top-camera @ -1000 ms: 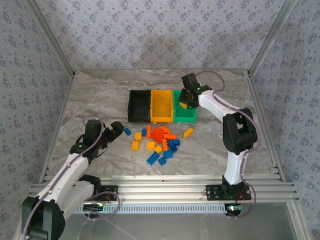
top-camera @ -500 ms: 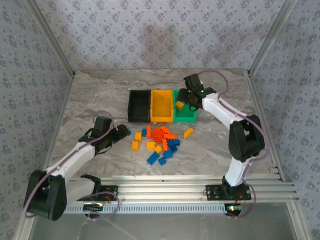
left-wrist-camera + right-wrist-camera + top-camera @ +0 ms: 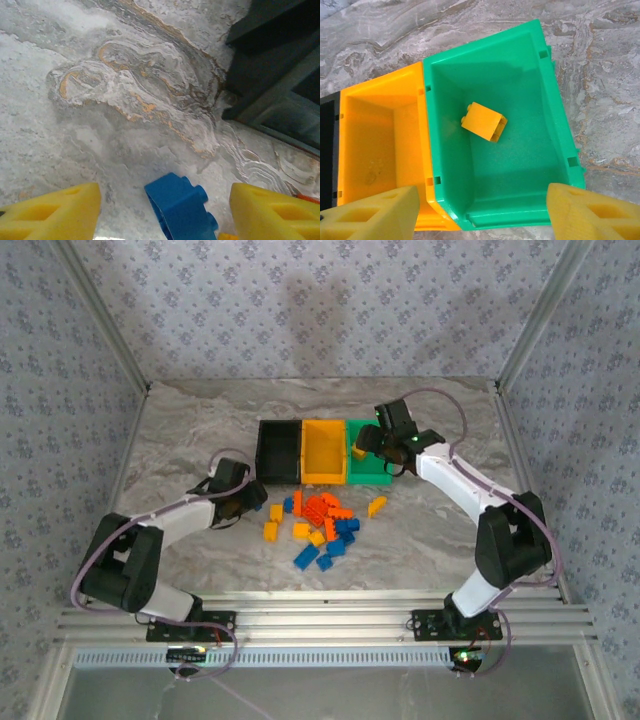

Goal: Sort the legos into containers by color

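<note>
We see three joined bins in a row on a marbled table (image 3: 200, 430), with two robot arms reaching in from its near edge. The right gripper (image 3: 372, 440) hangs above the green bin (image 3: 560, 125), its jaws spread wide and holding nothing. Straight below it, near the middle of that bin's floor, lies one yellow brick (image 3: 483, 121), resting on its side with its studs turned toward the neighbouring bin. To this gripper's left in its wrist view, wall to wall with the green bin, sits the yellow bin (image 3: 407, 150), and we see its smooth floor from side to side. Past that, farthest from the right gripper, the black bin (image 3: 278, 452) ends the row. Its inside is too dark for us to tell what it holds. The left gripper (image 3: 250, 502) is low over the table, just off the black bin's near corner, with its jaws parted. A blue brick (image 3: 177, 205) lies on the table between them with a gap on either side, so nothing is gripped. Ahead of this gripper and to its right rises the black bin's dark outer wall. Beside the left gripper, toward the right arm and on the near side of the bins, a loose pile (image 3: 320, 525) of blue, red-orange and yellow-orange bricks lies on the table, well apart from the right gripper.
</note>
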